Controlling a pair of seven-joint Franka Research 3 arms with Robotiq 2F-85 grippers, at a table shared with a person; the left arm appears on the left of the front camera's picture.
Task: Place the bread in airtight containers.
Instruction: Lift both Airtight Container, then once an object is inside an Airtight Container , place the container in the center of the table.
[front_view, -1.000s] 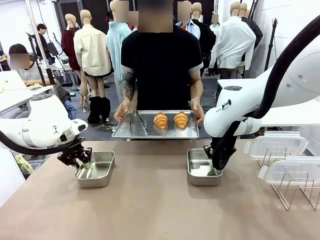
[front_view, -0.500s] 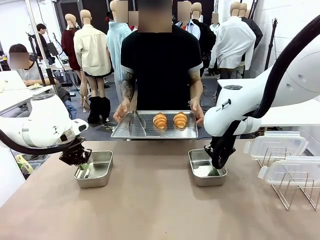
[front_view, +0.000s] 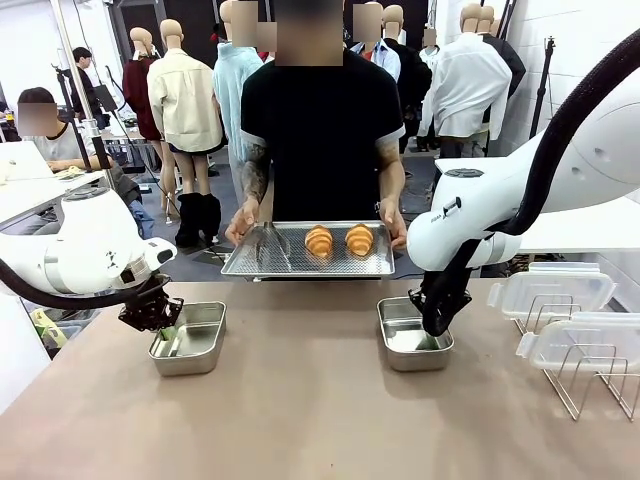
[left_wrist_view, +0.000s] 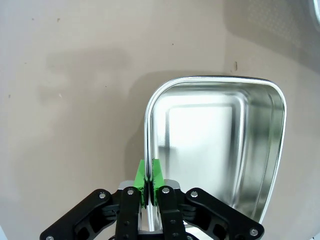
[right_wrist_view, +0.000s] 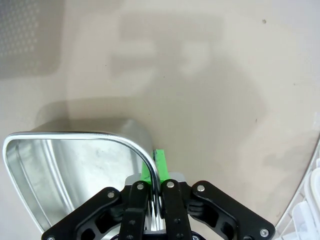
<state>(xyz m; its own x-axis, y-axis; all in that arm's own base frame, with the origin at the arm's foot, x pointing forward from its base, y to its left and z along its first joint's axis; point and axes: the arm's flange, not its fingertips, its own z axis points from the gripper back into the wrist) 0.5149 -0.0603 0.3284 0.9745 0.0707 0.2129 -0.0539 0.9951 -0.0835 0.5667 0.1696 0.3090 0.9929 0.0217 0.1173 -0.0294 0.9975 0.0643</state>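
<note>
The job has hardly begun. The left croissant (front_view: 319, 240) and the right croissant (front_view: 359, 239) lie side by side on a flat metal tray (front_view: 300, 270). A person (front_view: 322, 130) holds the tray up at the far side of the table (front_view: 300, 410). No bread is in a tub yet.

The left tub (front_view: 195, 335) sits on the left of the table and the right tub (front_view: 408, 340) sits on the right. Both are empty and have no lid on. The left gripper (front_view: 165, 325) is squeezed tight on the left rim of the left tub. The right gripper (front_view: 433, 335) is squeezed tight on the right rim of the right tub. So each arm holds one tub ready.

The clear lids (front_view: 548, 290) rest on a wire rack (front_view: 590, 385) at the far right.

What is left is almost all of it: each croissant has to go into a tub, and then the lids have to be clipped on
</note>
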